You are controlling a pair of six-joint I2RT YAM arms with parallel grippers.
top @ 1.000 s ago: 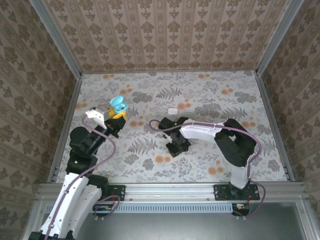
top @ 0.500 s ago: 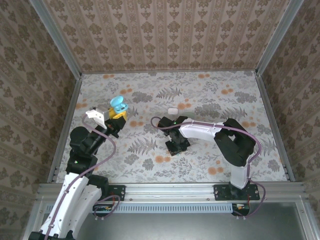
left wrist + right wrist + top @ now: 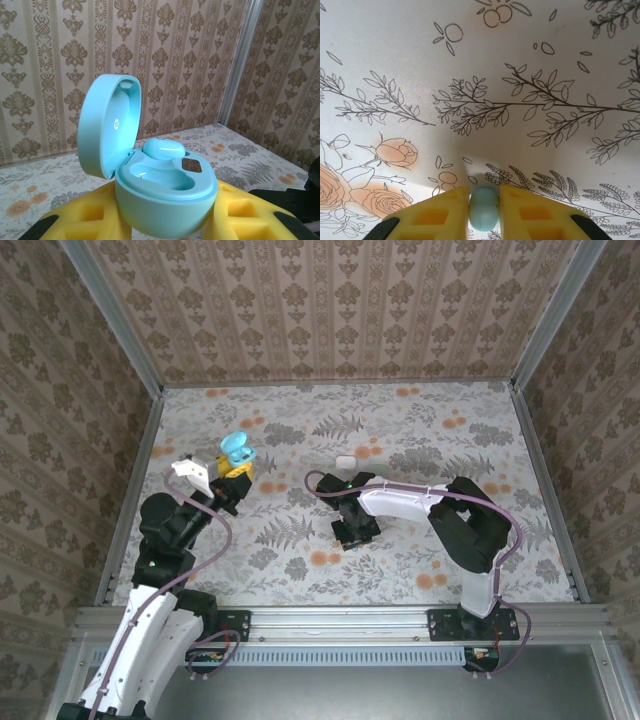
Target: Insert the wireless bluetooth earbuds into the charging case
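Top view: left gripper [image 3: 233, 477] clamps the open charging case [image 3: 237, 448], left of centre; right gripper [image 3: 354, 530] sits low mid-table, a white item [image 3: 346, 461] apart above it.
Left wrist: 1 seated earbud [image 3: 162, 148], 1 slot empty.
Right wrist: jaws closed tight on the loose earbud [image 3: 483, 210], bottom centre. Pickup step, apparently; next comes the lift and carry to the case, with nothing seeming to block it.

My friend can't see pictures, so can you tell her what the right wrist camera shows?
A small teal earbud is pinched between the right gripper's two yellow fingers at the bottom of the picture. Behind it lies a white table cover printed with thin leafy branches and orange roses.
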